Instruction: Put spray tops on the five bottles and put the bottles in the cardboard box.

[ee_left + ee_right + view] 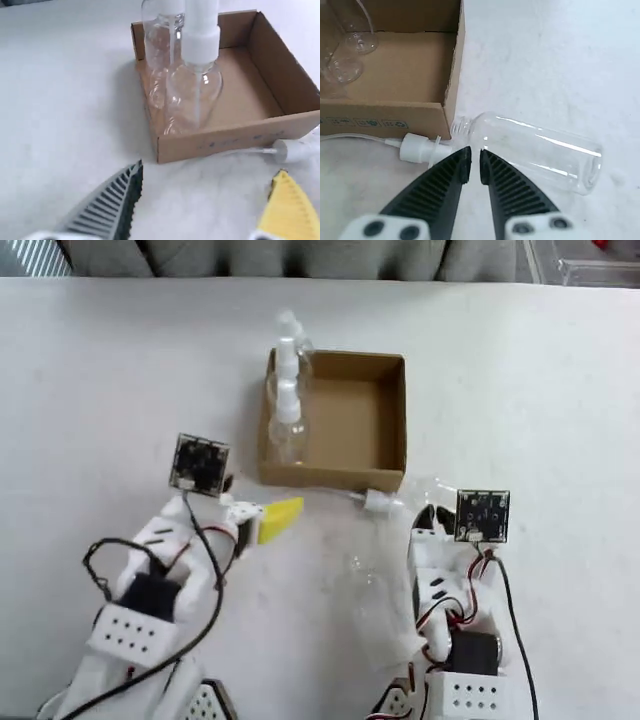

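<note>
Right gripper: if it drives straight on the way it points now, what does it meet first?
Most likely the neck of the lying bottle, just ahead of the right gripper. The loose spray top lies beside that line, and the cardboard box corner stands behind. Depth is unclear.

The tabletop (120, 370) is plain white. The box (352, 425) is brown cardboard, with small greenish printed marks (365, 121) on one outer wall. The two standing bottles (192, 95) are clear, each with a white spray top (201, 30). The lying bottle (540, 150) is clear too, and the loose top (420, 148) is white with a pale tube (355, 137). Of the left fingers (115, 205), one is grey with black ribs and the other, the yellow finger (287, 210), is ribbed as well. The right fingers (445, 182) are black and ribbed, on white mounts (385, 227). The left arm (130, 625) and right arm (440, 585) have white shells, black motors (150, 595) and red and black wires (465, 605).
</note>
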Available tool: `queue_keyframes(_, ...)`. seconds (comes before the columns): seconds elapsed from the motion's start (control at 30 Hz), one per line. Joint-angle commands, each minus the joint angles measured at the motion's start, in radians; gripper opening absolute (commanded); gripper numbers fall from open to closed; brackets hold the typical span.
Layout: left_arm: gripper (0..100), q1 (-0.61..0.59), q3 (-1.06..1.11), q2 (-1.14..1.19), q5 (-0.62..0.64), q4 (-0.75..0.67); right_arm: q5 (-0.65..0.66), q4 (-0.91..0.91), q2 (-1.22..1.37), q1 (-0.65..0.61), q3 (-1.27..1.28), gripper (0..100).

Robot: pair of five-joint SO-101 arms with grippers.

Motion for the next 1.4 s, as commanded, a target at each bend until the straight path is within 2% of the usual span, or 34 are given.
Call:
queue_keyframes(0.0, 37, -0.061, -0.002, -0.205, 0.002, 0.272, 0.012, 0.005, -0.004, 0.004, 0.009, 1.7)
queue_keyframes(0.1, 37, -0.119, 0.048, -0.292, 0.002, 0.370, 0.028, 0.044, -0.002, -0.008, 0.009, 1.6)
queue_keyframes(0.17, 33, -0.160, 0.109, -0.343, -0.003, 0.379, 0.068, 0.058, -0.002, -0.021, 0.009, 1.6)
queue_keyframes(0.37, 3, -0.259, 0.262, -0.467, -0.008, 0.338, 0.121, 0.048, -0.002, -0.024, 0.006, 1.6)
queue_keyframes(0.4, 1, -0.272, 0.282, -0.487, -0.008, 0.333, 0.137, 0.051, -0.002, -0.024, 0.003, 1.6)
queue_keyframes(0.53, 8, -0.318, 0.334, -0.550, -0.018, 0.365, 0.176, 0.050, -0.002, -0.024, -0.003, 1.6)
queue_keyframes(0.67, 8, -0.346, 0.333, -0.564, -0.130, 0.417, 0.230, 0.097, -0.002, -0.061, -0.057, 1.6)
queue_keyframes(0.77, 8, -0.340, 0.333, -0.564, -0.135, 0.419, 0.281, 0.189, -0.001, -0.150, -0.120, 1.6)
queue_keyframes(0.83, 8, -0.340, 0.333, -0.564, -0.137, 0.420, 0.279, 0.189, -0.001, -0.188, -0.124, 1.8)
queue_keyframes(1.03, 8, -0.340, 0.333, -0.564, -0.140, 0.422, 0.279, 0.134, 0.021, -0.211, -0.123, 1.6)
queue_keyframes(1.2, 8, -0.338, 0.333, -0.564, -0.140, 0.422, 0.239, 0.015, 0.237, -0.205, -0.140, 1.6)
queue_keyframes(1.37, 8, -0.341, 0.333, -0.562, -0.140, 0.422, 0.161, -0.062, 0.613, -0.203, -0.299, 1.6)
